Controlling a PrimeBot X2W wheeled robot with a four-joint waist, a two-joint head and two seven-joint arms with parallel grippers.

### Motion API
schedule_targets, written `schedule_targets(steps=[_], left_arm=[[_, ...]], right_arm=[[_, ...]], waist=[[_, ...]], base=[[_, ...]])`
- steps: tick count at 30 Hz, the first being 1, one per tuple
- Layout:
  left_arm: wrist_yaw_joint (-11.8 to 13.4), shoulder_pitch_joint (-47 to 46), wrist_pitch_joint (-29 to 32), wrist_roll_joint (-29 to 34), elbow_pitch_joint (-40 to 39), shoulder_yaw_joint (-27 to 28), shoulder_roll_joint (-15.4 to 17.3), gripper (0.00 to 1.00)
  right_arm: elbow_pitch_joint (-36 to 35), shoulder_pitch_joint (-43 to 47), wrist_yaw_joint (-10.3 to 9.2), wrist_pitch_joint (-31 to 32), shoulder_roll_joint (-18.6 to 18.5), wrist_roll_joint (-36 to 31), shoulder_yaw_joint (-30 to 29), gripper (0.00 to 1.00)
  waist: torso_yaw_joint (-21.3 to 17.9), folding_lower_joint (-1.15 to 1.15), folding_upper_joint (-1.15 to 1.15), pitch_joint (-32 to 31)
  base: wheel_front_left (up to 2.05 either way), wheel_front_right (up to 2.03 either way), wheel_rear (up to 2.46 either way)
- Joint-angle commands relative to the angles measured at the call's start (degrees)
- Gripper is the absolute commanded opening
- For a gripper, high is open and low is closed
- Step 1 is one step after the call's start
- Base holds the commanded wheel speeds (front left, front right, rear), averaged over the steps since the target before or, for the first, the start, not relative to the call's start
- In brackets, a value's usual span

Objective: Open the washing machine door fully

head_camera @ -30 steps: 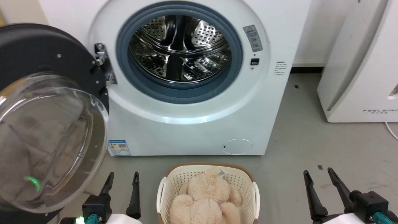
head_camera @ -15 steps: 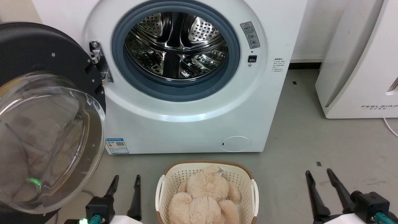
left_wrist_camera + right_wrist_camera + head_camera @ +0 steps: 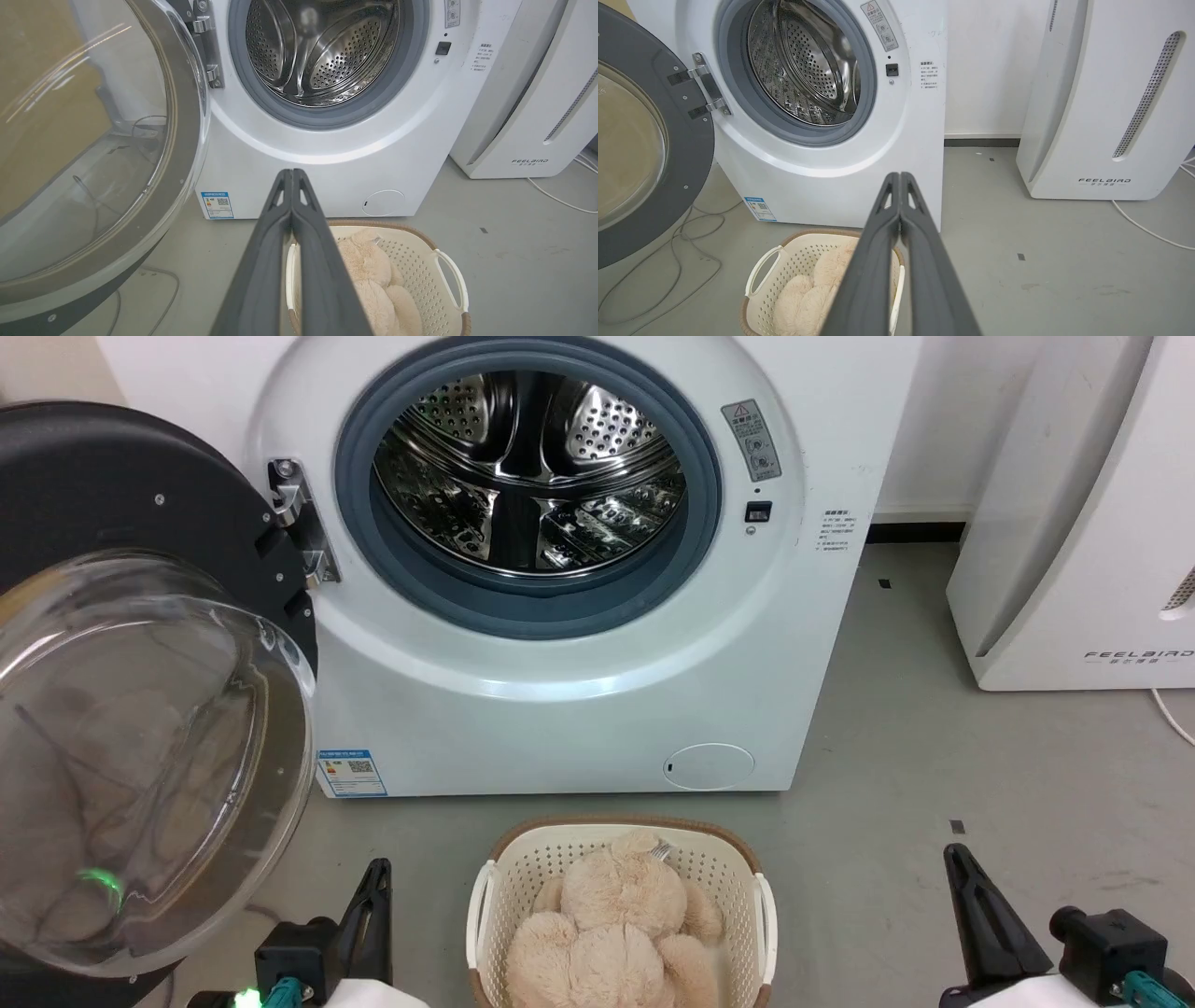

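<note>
The washing machine door [image 3: 112, 476] hangs swung wide to the left of the white machine [image 3: 579, 709], its clear glass bowl [image 3: 140, 756] bulging toward me. The grey-rimmed steel drum opening [image 3: 527, 476] is fully exposed. My left gripper [image 3: 378, 870] is shut with nothing in it, low on the floor side just right of the door's lower edge and not touching it. In the left wrist view the door [image 3: 184, 140] is to the left of the shut left gripper [image 3: 292, 172]. My right gripper [image 3: 954, 855] is also shut and holds nothing, far right of the machine; the right wrist view shows this gripper [image 3: 900, 175] with the door [image 3: 693, 154] at far left.
A cream basket [image 3: 485, 915] holding a beige plush toy [image 3: 616, 924] stands on the floor between my grippers, in front of the machine. A white FEELBIRD appliance [image 3: 1074, 523] stands at the right. Cables [image 3: 668, 242] lie on the floor under the door.
Both grippers have gone from open to shut. The door has stayed where it was; the head view shifted slightly at first.
</note>
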Motion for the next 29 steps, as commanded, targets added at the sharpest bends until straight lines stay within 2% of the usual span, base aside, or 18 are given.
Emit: schedule_targets(steps=[1, 29], left_arm=[[-0.3, -0.4, 0.4, 0.6, -0.4, 0.4, -0.4, 0.0], [-1.7, -1.1, 2.5, 3.2, -2.1, 2.5, -1.6, 0.0]], right_arm=[[0.2, -0.7, 0.01, 0.2, 0.0, -0.7, 0.1, 0.0], [0.5, -2.3, 0.02, 1.1, 0.1, -2.6, 0.2, 0.0]], waist=[[0.0, 0.0, 0.0, 0.0], [0.0, 0.0, 0.0, 0.3]], base=[[0.0, 0.0, 0.0], [0.0, 0.0, 0.0]])
